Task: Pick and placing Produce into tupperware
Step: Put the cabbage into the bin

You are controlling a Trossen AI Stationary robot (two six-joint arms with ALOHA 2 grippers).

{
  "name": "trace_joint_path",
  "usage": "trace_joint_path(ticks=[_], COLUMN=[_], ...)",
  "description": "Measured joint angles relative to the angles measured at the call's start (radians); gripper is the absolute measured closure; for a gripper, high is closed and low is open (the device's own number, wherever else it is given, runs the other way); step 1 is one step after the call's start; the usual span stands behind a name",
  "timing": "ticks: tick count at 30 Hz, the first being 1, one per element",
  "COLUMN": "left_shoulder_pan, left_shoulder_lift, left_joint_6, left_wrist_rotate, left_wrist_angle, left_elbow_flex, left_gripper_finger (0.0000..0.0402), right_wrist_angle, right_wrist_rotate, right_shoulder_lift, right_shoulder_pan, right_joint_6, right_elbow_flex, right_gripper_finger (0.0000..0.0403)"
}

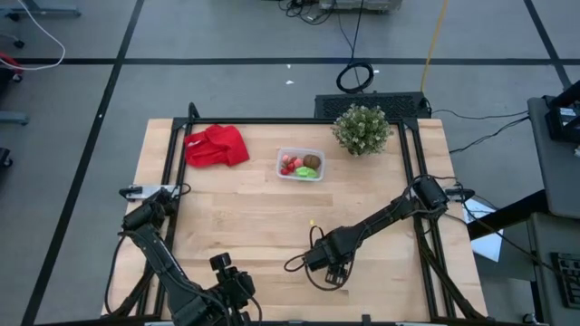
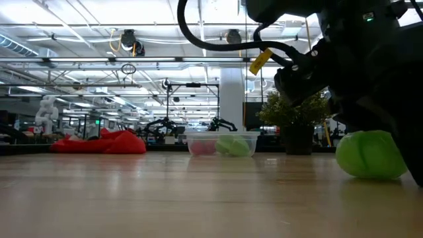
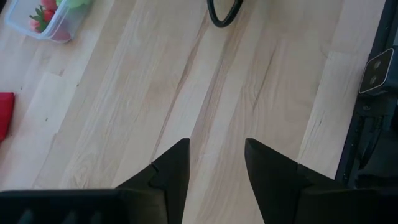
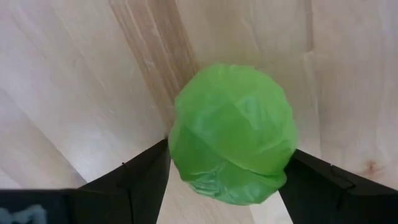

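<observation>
High view: The right gripper (image 1: 333, 270) is lowered to the wooden table (image 1: 254, 208) near its front edge, at about 5 o'clock from the tupperware (image 1: 300, 164). The tupperware sits toward the far side of the table, between the red cloth (image 1: 217, 146) and the potted plant (image 1: 362, 129), and already holds red, brown and green produce. The left gripper (image 1: 227, 276) waits at the front-left edge, farther from the piece being picked than the right one.

Low view: A round green produce piece (image 2: 370, 154) rests on the table surface directly under the dark body of the right arm. The tupperware (image 2: 221, 143) stands well apart behind it, at roughly 10 o'clock from the piece across the table.

Left wrist view: The left gripper (image 3: 216, 168) hovers above bare wood with its fingers apart and nothing between them.

Right wrist view: The green produce piece (image 4: 233, 158) lies centred between the two fingers (image 4: 140, 180), one at 9 o'clock and one at 3 o'clock of the piece. The fingers are spread and stand at or just beside its flanks; no firm squeeze is visible. The piece is near-round, so no long axis governs approach. Judgement: the coming move is closure on the piece, then lift toward 12 o'clock.
</observation>
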Motion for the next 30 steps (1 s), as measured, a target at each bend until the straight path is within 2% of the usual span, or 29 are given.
trace_joint_path(ticks=[8,14,30], left_shoulder_pan=[0.001,0.001,0.005], left_shoulder_lift=[0.0,0.0,0.0], left_joint_6=[0.0,-0.004,-0.005], left_wrist_rotate=[0.0,0.001,0.003], left_wrist_angle=[0.0,0.001,0.002], left_elbow_flex=[0.0,0.0,0.0], left_gripper_finger=[0.0243,0.0243,0.0243], right_wrist_angle=[0.027,0.035,0.072], right_wrist_rotate=[0.027,0.122,0.098], right_shoulder_lift=[-0.061,-0.126,-0.146], right_shoulder_pan=[-0.001,-0.005,-0.02], right_joint_6=[0.012,0.028,-0.006], right_elbow_flex=[0.0,-0.005,-0.002], right_gripper_finger=[0.014,0.014,0.014])
